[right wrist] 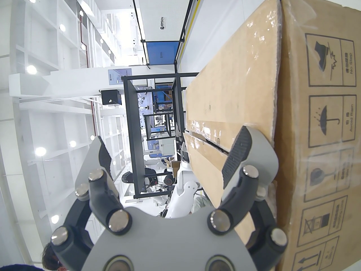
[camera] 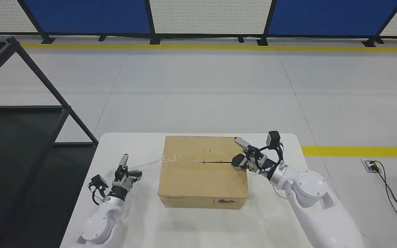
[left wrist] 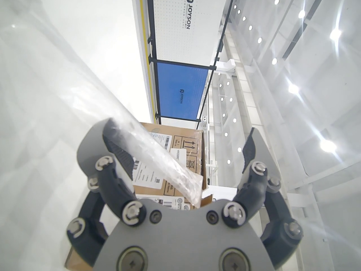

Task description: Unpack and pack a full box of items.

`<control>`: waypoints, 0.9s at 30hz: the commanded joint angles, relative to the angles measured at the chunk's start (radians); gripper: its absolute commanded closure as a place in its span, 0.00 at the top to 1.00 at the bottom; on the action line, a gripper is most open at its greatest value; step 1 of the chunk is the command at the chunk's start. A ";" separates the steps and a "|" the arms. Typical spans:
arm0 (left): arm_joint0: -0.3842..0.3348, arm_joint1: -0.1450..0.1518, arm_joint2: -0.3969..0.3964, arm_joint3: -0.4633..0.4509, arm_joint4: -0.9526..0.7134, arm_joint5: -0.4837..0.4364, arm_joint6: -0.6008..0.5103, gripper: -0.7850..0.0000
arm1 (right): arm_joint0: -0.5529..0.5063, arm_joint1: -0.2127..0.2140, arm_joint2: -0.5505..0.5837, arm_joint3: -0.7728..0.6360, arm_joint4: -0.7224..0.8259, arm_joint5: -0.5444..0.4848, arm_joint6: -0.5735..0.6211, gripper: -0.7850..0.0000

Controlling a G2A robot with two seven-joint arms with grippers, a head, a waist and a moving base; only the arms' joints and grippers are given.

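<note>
A closed brown cardboard box point(camera: 205, 170) stands mid-table, its top flaps meeting at a centre seam point(right wrist: 208, 142) under clear tape. My left gripper point(camera: 126, 167) is in the air left of the box, open point(left wrist: 180, 129). A strip of clear tape point(left wrist: 166, 159) lies against one finger pad and runs back to the box point(left wrist: 194, 142). My right gripper point(camera: 240, 152) is at the box's right top edge, open point(right wrist: 172, 136). One finger rests over the lid by the seam, the other stands off in the air above the box point(right wrist: 310, 114).
The white table point(camera: 142, 149) has bare room around the box on the left, right and near sides. A black metal frame point(camera: 37, 111) stands just off the table's left. Blue and white partition panels point(camera: 205, 15) close the far side of the floor.
</note>
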 commanded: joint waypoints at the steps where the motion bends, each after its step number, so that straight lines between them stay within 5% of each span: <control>1: -0.009 -0.003 0.008 0.012 0.015 0.020 -0.030 1.00 | 0.000 0.000 0.000 0.000 0.000 0.000 0.000 1.00; 18: -0.089 -0.049 0.019 0.101 0.011 0.012 0.001 1.00 | 0.000 0.000 0.000 0.000 0.000 0.000 0.000 1.00; 27: -0.046 -0.045 -0.069 0.019 0.052 -0.085 0.050 1.00 | 0.000 0.000 0.000 0.000 0.000 0.000 0.000 1.00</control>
